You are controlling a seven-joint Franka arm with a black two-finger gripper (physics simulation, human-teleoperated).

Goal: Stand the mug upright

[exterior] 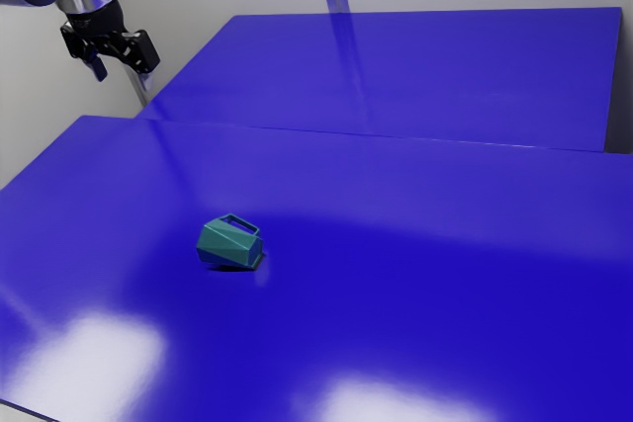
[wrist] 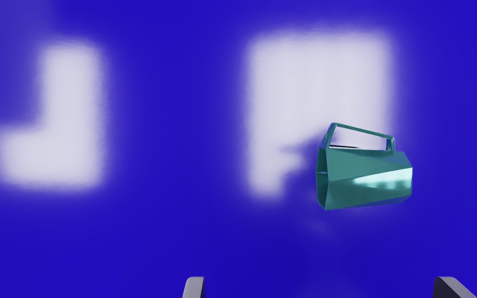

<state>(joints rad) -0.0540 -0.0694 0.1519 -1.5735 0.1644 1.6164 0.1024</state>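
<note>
Teal mug lies on its side on the blue worktop, in from the edge at the exterior view's left; mouth's seen v. obliquely, so can't tell what's in it. Gripper hangs high, well apart from mug, w/ fingers spread wide & holding nothing. Upper arm's cut off at the exterior view's upper left, & most of the worktop's near edge is too.

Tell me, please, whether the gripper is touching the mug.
Apart: the exterior view shows the gripper hanging at its upper left, with a wide gap between it and the mug.
</note>
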